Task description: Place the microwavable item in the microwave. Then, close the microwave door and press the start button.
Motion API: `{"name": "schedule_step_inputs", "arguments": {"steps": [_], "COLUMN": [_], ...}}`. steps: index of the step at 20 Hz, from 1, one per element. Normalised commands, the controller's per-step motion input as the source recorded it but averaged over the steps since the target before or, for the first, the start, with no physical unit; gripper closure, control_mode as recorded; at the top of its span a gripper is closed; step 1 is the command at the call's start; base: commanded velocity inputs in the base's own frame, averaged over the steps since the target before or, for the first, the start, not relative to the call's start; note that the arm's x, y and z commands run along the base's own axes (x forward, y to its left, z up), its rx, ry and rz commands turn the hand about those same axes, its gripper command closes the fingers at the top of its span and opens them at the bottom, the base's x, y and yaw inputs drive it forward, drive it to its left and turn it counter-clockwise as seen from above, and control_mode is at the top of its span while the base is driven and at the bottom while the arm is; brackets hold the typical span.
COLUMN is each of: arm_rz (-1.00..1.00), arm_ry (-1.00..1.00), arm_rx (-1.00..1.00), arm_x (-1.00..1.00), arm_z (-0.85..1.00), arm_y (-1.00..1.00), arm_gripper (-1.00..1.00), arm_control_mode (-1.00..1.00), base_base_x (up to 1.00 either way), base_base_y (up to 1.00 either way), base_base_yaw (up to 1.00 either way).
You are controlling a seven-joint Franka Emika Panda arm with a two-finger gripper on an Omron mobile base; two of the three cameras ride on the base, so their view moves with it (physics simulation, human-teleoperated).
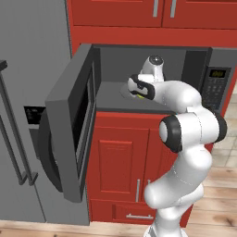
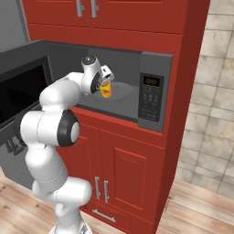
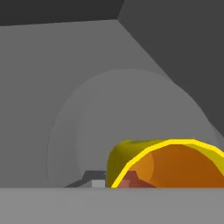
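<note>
The gripper (image 2: pixel 104 82) is clamped on the yellow cup (image 2: pixel 106 91), which hangs just below the hand at the mouth of the open microwave (image 1: pixel 152 83). From the hand's own camera the cup (image 3: pixel 168 164) sits right under the lens, its yellow rim and orange inside tipped toward the view, so it appears held somewhat tilted, though the close angle makes the exact lean hard to judge. Ahead of the hand and beyond the cup lies the pale round turntable (image 3: pixel 105 113) on the oven floor, with the grey back wall behind it. The microwave door (image 1: pixel 74 120) stands swung wide, well off to the hand's left; the dark keypad panel (image 2: pixel 151 97) is off to its right.

The cup looks small, light and rigid, probably thin-walled, with a smooth side that could slip under a loose pinch. A hold across the side wall near the upper half suits it best, firm but not crushing. Being tall for its base, it may topple if let go while tilted, so it should be levelled over the turntable first.
</note>
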Motion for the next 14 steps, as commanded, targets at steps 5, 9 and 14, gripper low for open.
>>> {"name": "schedule_step_inputs", "arguments": {"steps": [5, 9, 14], "arm_rz": [0.04, 0.02, 0.00], "arm_ry": [-0.01, -0.06, -0.13], "arm_rx": [0.00, 0.00, 0.00], "arm_x": [0.05, 0.00, 0.01], "arm_z": [-0.03, 0.01, 0.24], "arm_y": [-0.03, -0.01, 0.00], "arm_gripper": [-1.00, -1.00, -1.00], "arm_control_mode": [-1.00, -1.00, -1.00], "base_base_x": [0.00, 0.00, 0.00], "base_base_y": [0.00, 0.00, 0.00], "base_base_yaw": [0.00, 0.00, 0.00]}}
